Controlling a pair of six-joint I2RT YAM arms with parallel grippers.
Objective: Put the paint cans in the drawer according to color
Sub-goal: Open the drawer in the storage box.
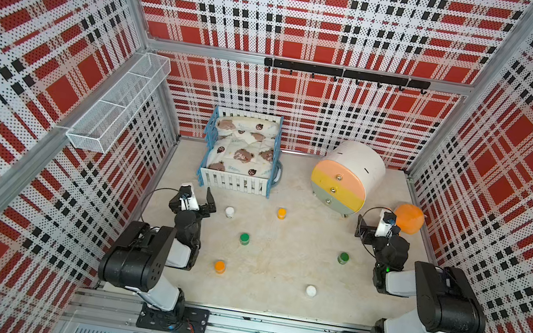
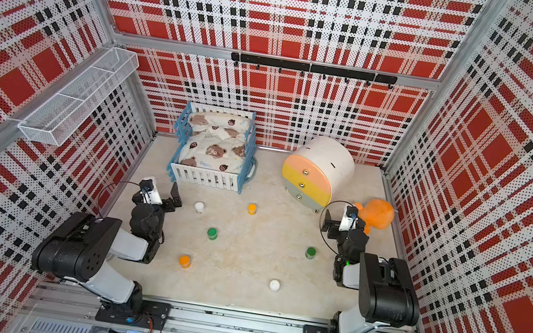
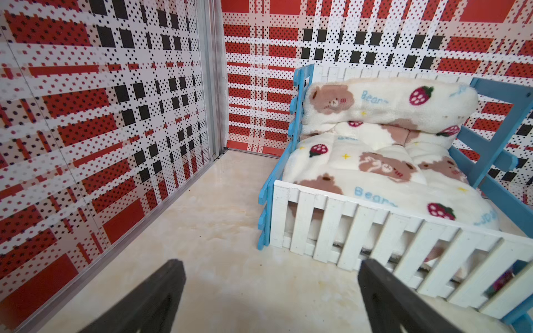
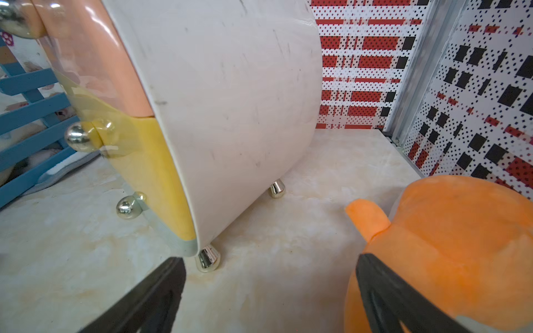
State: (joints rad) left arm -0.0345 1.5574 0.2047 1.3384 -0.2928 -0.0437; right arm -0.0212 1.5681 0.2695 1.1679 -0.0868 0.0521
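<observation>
Left gripper (image 3: 269,276) and right gripper (image 4: 271,268): my fingers (image 3: 150,302) spread wide, empty. Six paint cans (image 1: 244,238) stand loose in front of the drawer (image 1: 339,186), its fronts shut. Probably light, rigid, slick; I'd pinch across the cap, top-down.

In front of the drawer unit (image 1: 346,176) the surface (image 1: 278,267) lies open, broken only by six small paint cans (image 1: 282,213) standing well apart. In both top views, the toy bed (image 1: 241,156) stands clear to the left of the unit. To its right, an orange soft toy (image 4: 461,245) leaves a bare gap.
</observation>
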